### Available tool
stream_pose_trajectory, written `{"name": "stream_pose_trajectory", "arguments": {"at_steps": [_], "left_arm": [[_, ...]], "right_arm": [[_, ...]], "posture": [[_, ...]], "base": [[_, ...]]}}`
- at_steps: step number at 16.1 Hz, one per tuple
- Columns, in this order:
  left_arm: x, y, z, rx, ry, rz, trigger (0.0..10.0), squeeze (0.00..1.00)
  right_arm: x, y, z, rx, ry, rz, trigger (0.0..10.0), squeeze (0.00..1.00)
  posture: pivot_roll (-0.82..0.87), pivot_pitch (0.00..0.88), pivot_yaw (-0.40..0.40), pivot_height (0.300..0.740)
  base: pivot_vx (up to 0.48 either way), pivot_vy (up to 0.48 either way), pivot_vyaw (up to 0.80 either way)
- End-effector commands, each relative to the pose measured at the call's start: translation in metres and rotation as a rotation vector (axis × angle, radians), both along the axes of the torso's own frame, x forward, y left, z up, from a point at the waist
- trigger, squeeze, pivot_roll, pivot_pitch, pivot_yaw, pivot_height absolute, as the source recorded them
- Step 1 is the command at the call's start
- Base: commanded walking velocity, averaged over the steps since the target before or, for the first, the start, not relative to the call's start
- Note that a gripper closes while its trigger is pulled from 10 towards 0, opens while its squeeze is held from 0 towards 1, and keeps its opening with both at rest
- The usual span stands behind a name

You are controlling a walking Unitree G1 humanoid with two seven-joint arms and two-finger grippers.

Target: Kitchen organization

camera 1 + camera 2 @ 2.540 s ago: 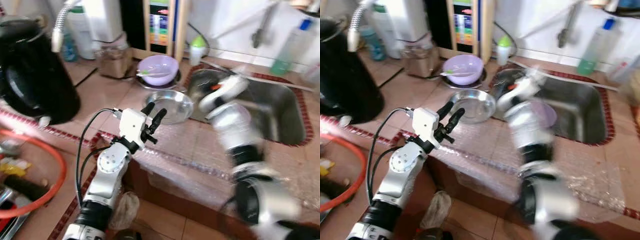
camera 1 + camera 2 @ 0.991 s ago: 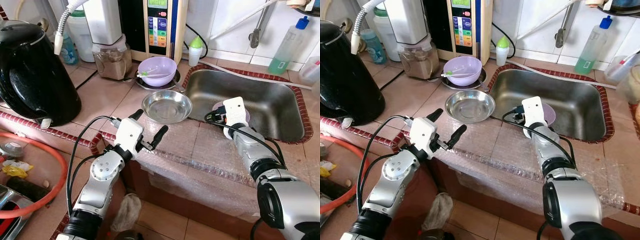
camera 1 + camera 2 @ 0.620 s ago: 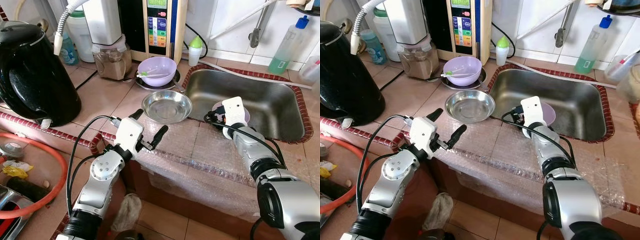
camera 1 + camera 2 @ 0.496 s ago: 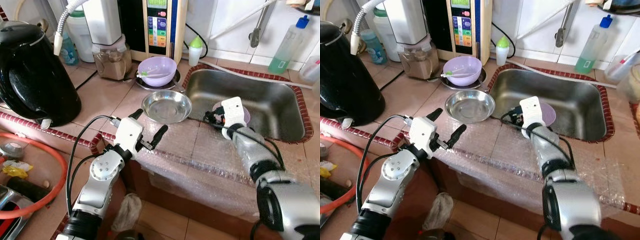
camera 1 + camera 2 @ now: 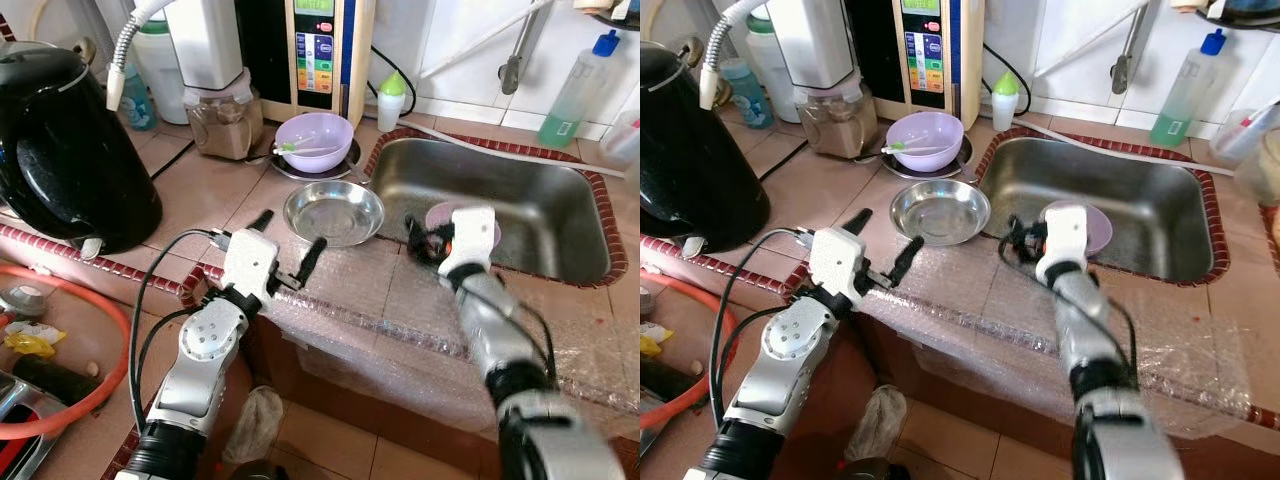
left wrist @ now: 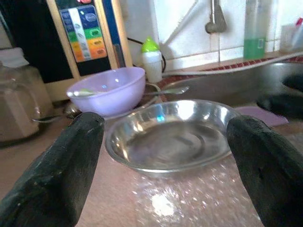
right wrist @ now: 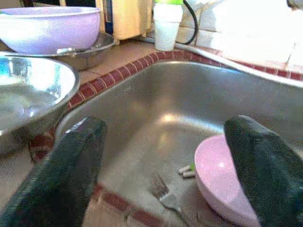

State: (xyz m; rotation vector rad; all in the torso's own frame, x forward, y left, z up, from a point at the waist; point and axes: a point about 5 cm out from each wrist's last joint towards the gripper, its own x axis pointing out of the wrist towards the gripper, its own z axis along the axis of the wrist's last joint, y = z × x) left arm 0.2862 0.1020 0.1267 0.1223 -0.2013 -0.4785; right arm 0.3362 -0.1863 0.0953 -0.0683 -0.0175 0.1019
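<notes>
Left gripper (image 5: 287,243), jaws spread, faces the shiny round steel bowl (image 6: 173,135). Right gripper (image 7: 165,170), also spread, hangs over the steel sink (image 5: 1140,215); its wrist view reveals what's probably a fork (image 7: 165,194) beside the pink bowl (image 7: 222,182).

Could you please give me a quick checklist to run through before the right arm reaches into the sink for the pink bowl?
1. Right tool open: ok.
2. Pink bowl in the sink, within sight: ok.
3. Fork beside the bowl, may snag: not ok.
4. Right tool holds nothing: ok.
5. Left tool open, short of the steel bowl: ok.
6. Bowl empty: cannot tell.
</notes>
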Motion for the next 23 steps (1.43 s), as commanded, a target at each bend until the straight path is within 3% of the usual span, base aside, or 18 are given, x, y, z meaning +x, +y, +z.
{"name": "stream_pose_trajectory", "arguments": {"at_steps": [1, 2, 3, 4, 6, 12, 13, 17, 19, 23], "left_arm": [[0.0, 0.007, 0.003, -0.002, -0.005, 0.046, 10.0, 0.87], [0.0, 0.011, 0.002, -0.006, 0.007, 0.073, 10.0, 0.04], [0.0, 0.014, -0.001, -0.001, 0.018, 0.094, 10.0, 0.0], [0.002, 0.017, -0.004, -0.011, 0.046, 0.11, 10.0, 0.0], [0.008, 0.019, -0.007, -0.025, 0.088, 0.141, 10.0, 0.0], [0.04, 0.018, -0.003, -0.104, 0.186, 0.215, 10.0, 0.0], [0.048, 0.018, -0.006, -0.107, 0.245, 0.239, 10.0, 0.0], [0.063, 0.018, -0.008, -0.148, 0.318, 0.284, 10.0, 0.0], [0.075, 0.014, -0.006, -0.221, 0.382, 0.297, 10.0, 0.0], [0.083, 0.012, -0.011, -0.173, 0.455, 0.308, 10.0, 0.0]], "right_arm": [[-0.001, -0.003, 0.009, 0.022, -0.036, -0.029, 10.0, 1.0], [-0.007, -0.004, 0.01, 0.012, -0.048, -0.036, 10.0, 1.0], [-0.011, -0.007, 0.01, 0.023, -0.049, -0.052, 10.0, 0.94], [-0.015, -0.008, 0.011, 0.011, -0.056, -0.059, 10.0, 0.0], [-0.021, -0.006, 0.012, 0.013, -0.053, -0.062, 10.0, 0.0], [-0.041, 0.024, 0.012, 0.004, -0.041, 0.063, 10.0, 0.0], [-0.046, 0.03, 0.011, 0.004, -0.032, 0.075, 10.0, 0.0], [-0.051, 0.035, 0.014, -0.01, -0.025, 0.104, 10.0, 0.0], [-0.053, 0.037, 0.015, -0.013, -0.017, 0.112, 10.0, 0.0], [-0.056, 0.039, 0.014, -0.014, -0.007, 0.118, 10.0, 0.0]], "posture": [[-0.01, 0.0, 0.064, 0.74], [-0.01, 0.0, 0.064, 0.74], [-0.01, 0.0, 0.064, 0.74], [-0.02, 0.0, 0.056, 0.74], [-0.02, 0.0, 0.056, 0.74], [-0.05, 0.0, 0.069, 0.74], [-0.06, 0.0, 0.074, 0.74], [-0.08, 0.0, 0.079, 0.74], [-0.09, 0.0, 0.083, 0.74], [-0.1, 0.0, 0.092, 0.74]], "base": [[0.0, 0.0, 0.0], [0.0, 0.0, 0.0], [0.0, 0.0, 0.0], [0.0, 0.0, 0.0], [0.0, 0.0, 0.0], [0.0, 0.0, 0.0], [0.0, 0.0, 0.0], [0.0, 0.0, 0.0], [0.0, 0.0, 0.0], [0.0, 0.0, 0.0]]}}
